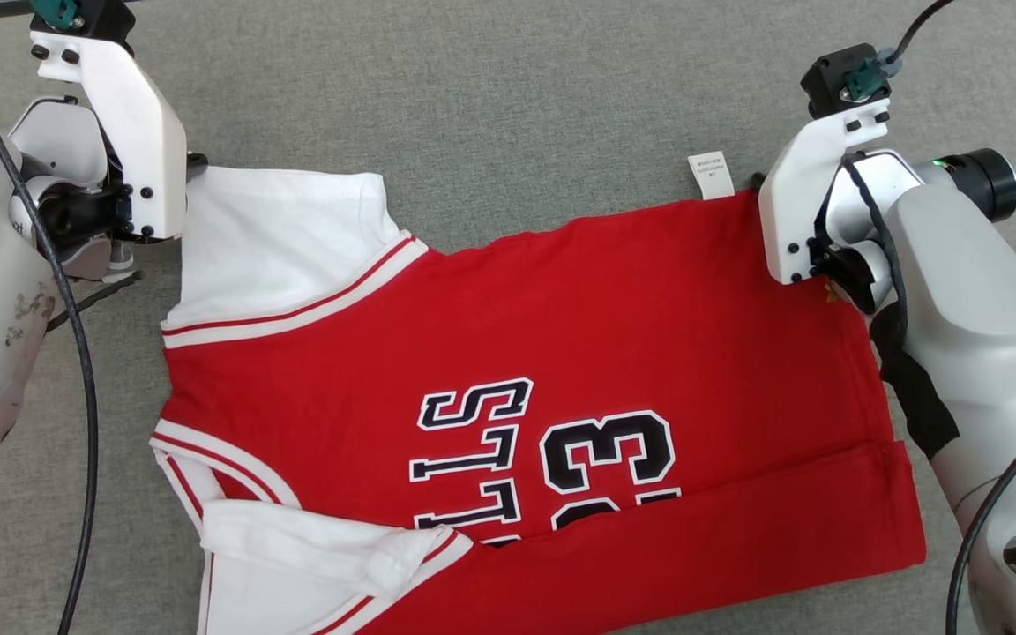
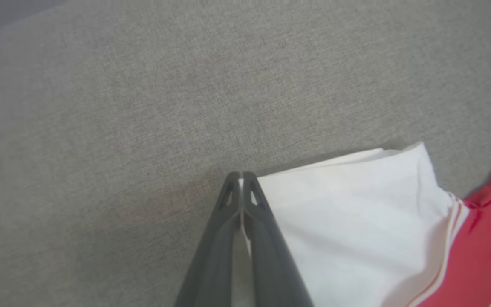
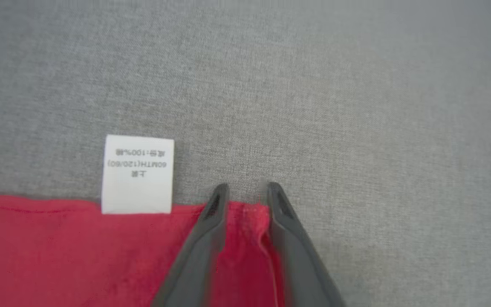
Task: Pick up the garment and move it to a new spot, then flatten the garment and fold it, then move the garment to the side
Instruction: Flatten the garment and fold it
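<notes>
Two pincers, two different grips: the left gripper (image 2: 241, 175) is pressed together on the corner of the white sleeve (image 2: 356, 213), a sliver of white showing between its tips; the right gripper (image 3: 249, 189) stands with its fingers apart, astride the far corner of the red body, where the cloth bunches into a small ridge between them but is not yet pinched. Outward from there, the garment (image 1: 561, 353), a red jersey with white sleeves, lies spread on the grey fabric surface (image 1: 508, 88); its far edge runs from one gripper to the other, and the care label (image 3: 137, 175) pokes out past that edge near the right fingers; the near edge is turned over on itself and the near sleeve (image 1: 323, 538) lies crumpled on the front.

The risks, as I judge them: if the right fingers close on the ridge's crest alone, that corner could slip free on the lift; the left side would then carry everything and the jersey would swing and crumple; the thin pinch on the sleeve could slide out too; an uneven pull between the arms would skew any fold.
</notes>
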Motion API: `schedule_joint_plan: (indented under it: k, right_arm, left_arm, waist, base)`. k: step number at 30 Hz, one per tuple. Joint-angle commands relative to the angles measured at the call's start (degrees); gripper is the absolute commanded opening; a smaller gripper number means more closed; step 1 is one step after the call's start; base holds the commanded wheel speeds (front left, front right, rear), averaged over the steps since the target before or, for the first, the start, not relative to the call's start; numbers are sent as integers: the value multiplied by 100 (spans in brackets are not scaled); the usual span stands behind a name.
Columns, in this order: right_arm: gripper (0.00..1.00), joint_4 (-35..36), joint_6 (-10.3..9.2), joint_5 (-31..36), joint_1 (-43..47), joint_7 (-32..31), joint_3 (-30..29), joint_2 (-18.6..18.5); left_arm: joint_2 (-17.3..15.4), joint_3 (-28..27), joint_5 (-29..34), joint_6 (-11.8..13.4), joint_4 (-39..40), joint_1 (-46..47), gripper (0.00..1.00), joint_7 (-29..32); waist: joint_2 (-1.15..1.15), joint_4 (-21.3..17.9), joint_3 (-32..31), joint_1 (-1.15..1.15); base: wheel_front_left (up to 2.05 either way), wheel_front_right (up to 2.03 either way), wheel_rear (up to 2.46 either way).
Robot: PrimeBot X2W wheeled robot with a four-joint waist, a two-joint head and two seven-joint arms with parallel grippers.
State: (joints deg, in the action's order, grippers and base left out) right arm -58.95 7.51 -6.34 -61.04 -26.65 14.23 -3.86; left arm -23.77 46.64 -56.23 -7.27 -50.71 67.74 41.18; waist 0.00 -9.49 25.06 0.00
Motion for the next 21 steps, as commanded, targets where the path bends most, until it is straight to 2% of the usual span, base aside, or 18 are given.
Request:
schedule_joint_plan:
  k: [1,7,14,21]
  right_arm:
    - [0,-61,-4,33,-3,38,-11,-4]
    - [0,-61,-4,19,-162,579,-358,-38]
    - [0,-158,-4,-325,-256,1352,-768,-160]
    - [0,-74,-4,-806,-267,2278,-540,-395]
  left_arm:
    - [-40,20,13,-31,23,97,0,-46]
    - [-220,97,72,-20,281,171,0,-453]
    - [-375,131,85,-19,557,355,0,-1114]
    - [-478,266,-43,-19,873,480,0,-1831]
  waist:
    - [0,9,1,0]
    - [0,65,14,0]
    - [0,162,49,0]
    - [0,337,44,0]
  base:
    - [0,0,0]
    - [0,0,0]
    - [0,0,0]
    - [0,0,0]
